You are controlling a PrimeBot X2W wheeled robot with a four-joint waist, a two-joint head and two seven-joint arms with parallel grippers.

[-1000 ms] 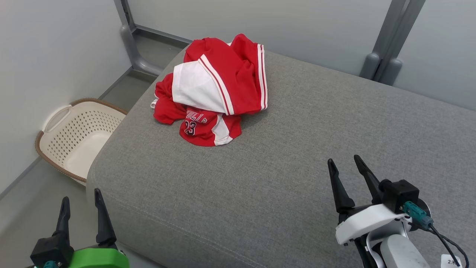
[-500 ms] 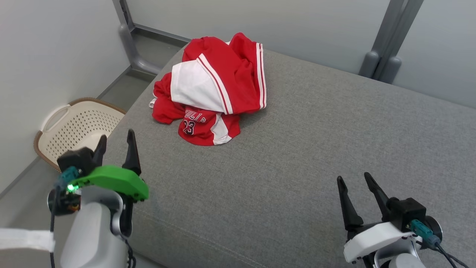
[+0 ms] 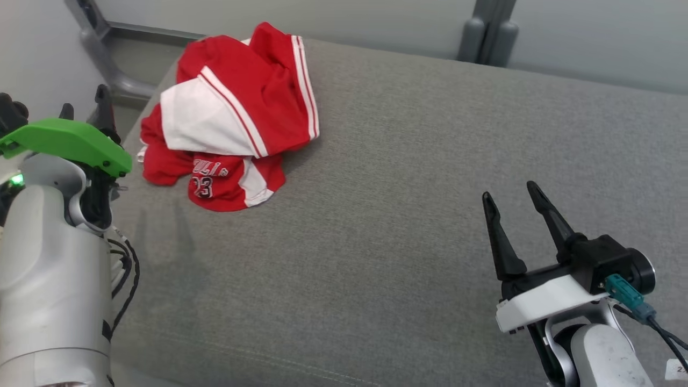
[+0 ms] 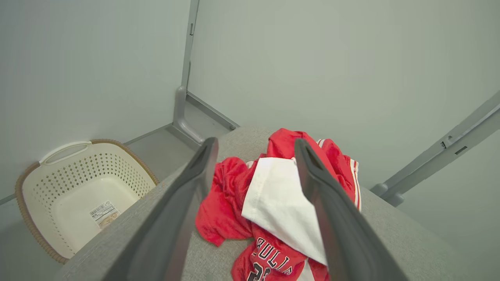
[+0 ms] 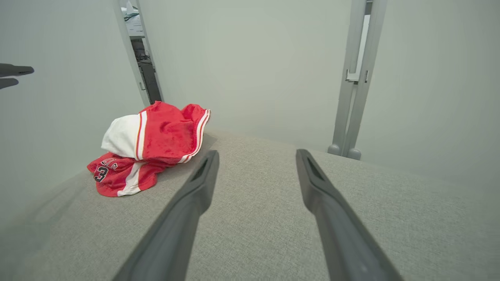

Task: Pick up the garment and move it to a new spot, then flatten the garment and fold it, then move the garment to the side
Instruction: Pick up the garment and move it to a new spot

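The garment (image 3: 231, 115) is a red and white jersey, crumpled in a heap at the far left of the grey cushion (image 3: 387, 177). My left gripper (image 3: 83, 103) hangs open just left of the heap, past the cushion's left edge, touching nothing. In the left wrist view the garment (image 4: 273, 191) lies ahead between the open fingers of the left gripper (image 4: 256, 142). My right gripper (image 3: 509, 192) stands open above the cushion's near right part, far from the heap. The right wrist view has the garment (image 5: 156, 140) off to the left of the right gripper (image 5: 256, 153).
A cream perforated laundry basket (image 4: 58, 183) sits on the floor left of the cushion, against the wall. Grey frame posts (image 3: 486, 29) rise behind the cushion. Pale walls close in at the back and left. Bare cushion spreads right of the heap.
The head camera has turned, so the scene sits further left. My left arm has risen from the lower left to beside the garment. The garment lies as before.
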